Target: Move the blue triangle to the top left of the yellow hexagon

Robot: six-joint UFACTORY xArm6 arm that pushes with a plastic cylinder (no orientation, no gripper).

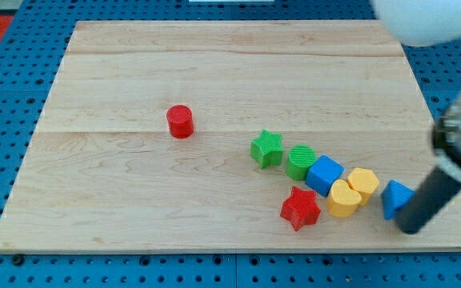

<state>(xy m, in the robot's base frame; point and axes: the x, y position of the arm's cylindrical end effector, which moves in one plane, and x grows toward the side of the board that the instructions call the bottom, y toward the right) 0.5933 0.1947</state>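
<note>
My tip [410,230] sits at the view's bottom right, low on the bench [134,192], touching or just beside the blue triangle [395,198] on its lower-right side. No hand on this rig: only the rod, nothing that opens or closes, nothing held.

Key relation: the triangle lies up-left of my tip, and the yellow hexagon [365,181] lies further up-left again, just beside the triangle with a thin gap. So tip, triangle and hexagon are nearly in 1 line. A straight push from here would likely drive the triangle into the hexagon, not round it. The goal spot is on the hexagon's far side from the triangle, toward the view's top left.

Near to far from the tip:
- blue triangle, right of the cluster
- yellow hexagon, touching the yellow heart [343,200] on its lower left
- blue cube [324,174], tight against both yellow blocks, right where the hexagon's top-left side is
- red star [300,208], below the cube, near the heart
- green cylinder [300,162], touching the cube
- green star [267,149], just beside the cylinder
- red cylinder [180,122], well apart, toward the view's left

Judgement: task is at its start. The triangle needs to go up past the hexagon's top, then left; I'd re-seat the tip below it first. Risk: the cube crowds the target spot, so a shove may shift the chain.
</note>
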